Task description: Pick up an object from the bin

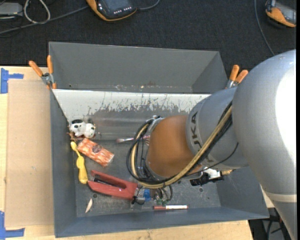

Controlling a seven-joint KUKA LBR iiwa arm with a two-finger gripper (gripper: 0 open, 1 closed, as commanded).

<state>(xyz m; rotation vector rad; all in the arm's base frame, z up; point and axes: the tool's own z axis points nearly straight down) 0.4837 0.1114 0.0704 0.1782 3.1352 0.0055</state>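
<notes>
Gripper (150, 195): low near the bin's (135, 69) front edge, tucked under the orange cover (167, 146); spread or pressed together, cannot tell.
Nearest thing: red tool (110, 185), flat along the front edge, right end just beside the gripper.
Also near: pen (170, 207), against the front wall.
Left edge: yellow stick (81, 163), orange packet (95, 151), spotted toy (82, 129); well apart from the gripper.
Step, judged: closing on the red tool; best taken across its narrow width, then lifted straight up.
Surface: bare grey metal, scuffed at the back wall.
Room: open toward the left edge, tight at the front wall.
</notes>
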